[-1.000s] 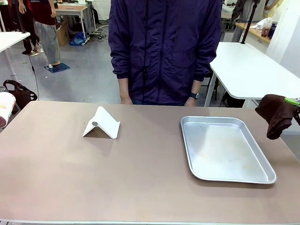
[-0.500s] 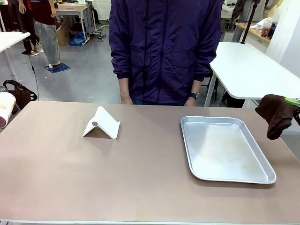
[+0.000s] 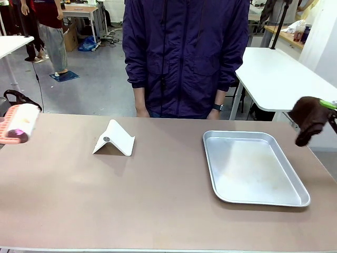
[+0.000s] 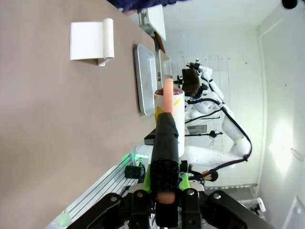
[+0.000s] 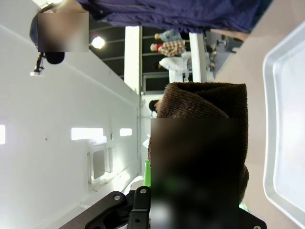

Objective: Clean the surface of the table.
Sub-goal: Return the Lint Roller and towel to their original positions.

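Note:
The brownish-beige table [image 3: 152,195] spreads across the front view. At its left edge hovers a lint roller [image 3: 20,122] with a white roll and a pink handle. In the left wrist view my left gripper [image 4: 165,193] is shut on the lint roller [image 4: 167,119], whose handle runs up between the fingers above the table [image 4: 47,119]. Beyond the table's right edge my right gripper [image 3: 329,108] is shut on a dark brown cloth [image 3: 307,118], which hangs in the air. The brown cloth [image 5: 200,138] covers the fingers in the right wrist view.
A silver metal tray [image 3: 253,167] lies on the table's right half. A white folded stand [image 3: 113,138] sits left of centre towards the back. A person in a dark purple jacket [image 3: 184,52] stands at the far edge, hands down. A white table [image 3: 279,79] stands behind on the right.
The lint roller has come in from the left edge and turned, now showing more fully. The brown cloth has risen a little at the right.

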